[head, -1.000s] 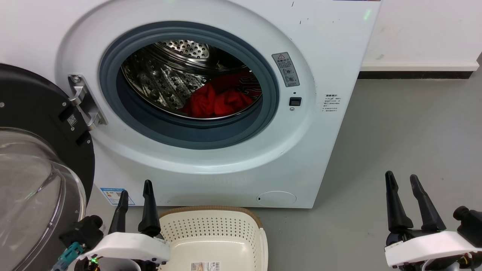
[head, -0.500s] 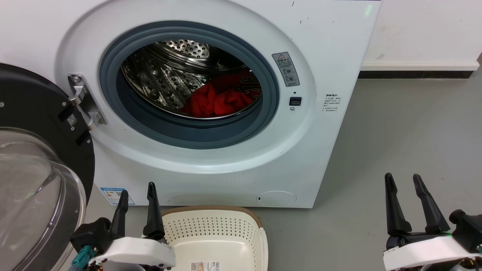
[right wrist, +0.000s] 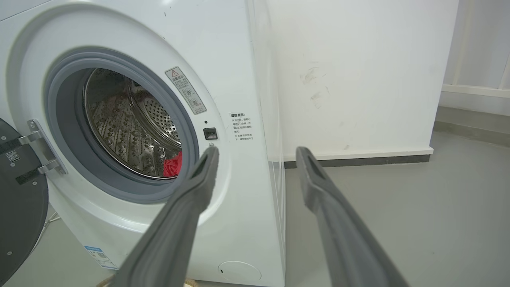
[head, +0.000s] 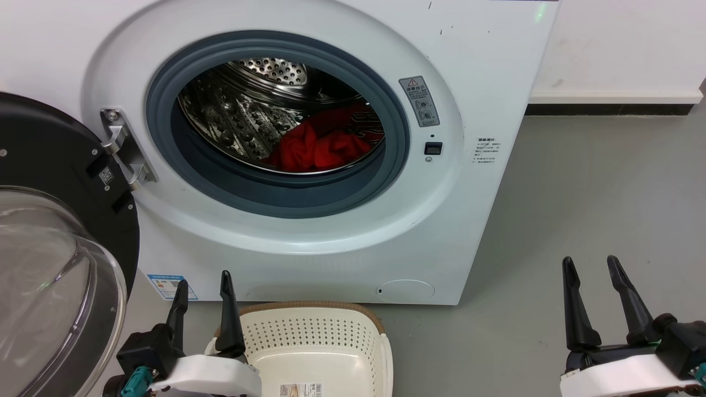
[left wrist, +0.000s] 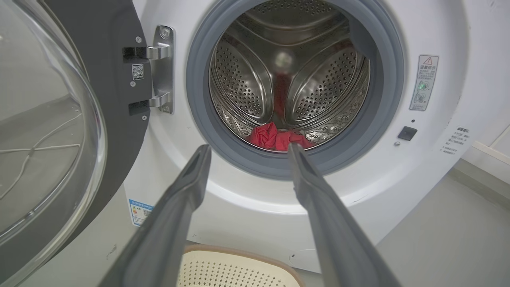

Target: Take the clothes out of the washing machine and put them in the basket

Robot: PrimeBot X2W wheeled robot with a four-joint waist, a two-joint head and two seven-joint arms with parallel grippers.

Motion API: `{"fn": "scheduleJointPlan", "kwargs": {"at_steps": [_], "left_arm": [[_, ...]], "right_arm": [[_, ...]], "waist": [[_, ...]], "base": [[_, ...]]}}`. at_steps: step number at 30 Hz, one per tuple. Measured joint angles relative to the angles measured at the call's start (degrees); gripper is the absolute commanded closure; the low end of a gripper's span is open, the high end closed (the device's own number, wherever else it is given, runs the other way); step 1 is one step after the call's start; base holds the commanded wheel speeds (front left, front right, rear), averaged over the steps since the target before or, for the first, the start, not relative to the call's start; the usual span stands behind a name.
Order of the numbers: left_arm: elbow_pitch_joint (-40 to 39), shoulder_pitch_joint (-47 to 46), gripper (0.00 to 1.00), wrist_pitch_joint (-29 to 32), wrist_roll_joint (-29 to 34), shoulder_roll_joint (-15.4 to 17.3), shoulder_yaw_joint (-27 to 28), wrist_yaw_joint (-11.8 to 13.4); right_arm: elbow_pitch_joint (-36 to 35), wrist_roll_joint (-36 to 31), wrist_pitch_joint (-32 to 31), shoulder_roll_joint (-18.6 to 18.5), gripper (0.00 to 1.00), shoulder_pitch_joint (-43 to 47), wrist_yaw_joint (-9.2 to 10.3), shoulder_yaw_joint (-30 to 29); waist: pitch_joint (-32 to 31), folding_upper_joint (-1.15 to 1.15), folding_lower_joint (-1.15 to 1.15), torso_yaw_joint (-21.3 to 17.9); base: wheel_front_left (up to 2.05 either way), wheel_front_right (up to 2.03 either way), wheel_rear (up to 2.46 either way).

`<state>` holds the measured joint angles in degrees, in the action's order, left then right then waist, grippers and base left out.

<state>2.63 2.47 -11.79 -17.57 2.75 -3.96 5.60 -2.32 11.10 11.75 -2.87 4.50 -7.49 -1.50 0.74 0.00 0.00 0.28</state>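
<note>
Bright red clothes lie bunched at the bottom of the steel drum of the white washing machine, whose black-rimmed glass door stands swung open at the left. The clothes also show low in the drum in the left wrist view, and a red corner of the clothes shows in the right wrist view. The cream basket sits on the floor before the machine, with nothing but a label inside. My left gripper hangs open beside the basket's left rim. My right gripper is open over bare floor at the lower right.
Grey floor stretches to the right of the machine up to a white wall with a dark skirting. The open door takes up the left side near my left arm. A grey rubber gasket rings the porthole.
Both grippers have sunk slightly lower in the head view, and the left one has shifted a little to the right toward the basket. The clothes and the basket have stayed put.
</note>
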Motion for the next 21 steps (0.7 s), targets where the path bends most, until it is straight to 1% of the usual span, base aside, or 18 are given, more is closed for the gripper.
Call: {"fn": "scheduleJointPlan", "kwargs": {"at_steps": [21], "left_arm": [[0.75, 1.65, 0.0, -2.35, 7.46, 0.04, -1.03, 1.23]], "right_arm": [[-0.71, -7.78, 2.36, -0.01, 0.0, 1.7, -0.01, 0.38]], "waist": [[-0.3, 0.0, 0.0, -0.17]], "base": [[0.0, 0.0, 0.0]]}}
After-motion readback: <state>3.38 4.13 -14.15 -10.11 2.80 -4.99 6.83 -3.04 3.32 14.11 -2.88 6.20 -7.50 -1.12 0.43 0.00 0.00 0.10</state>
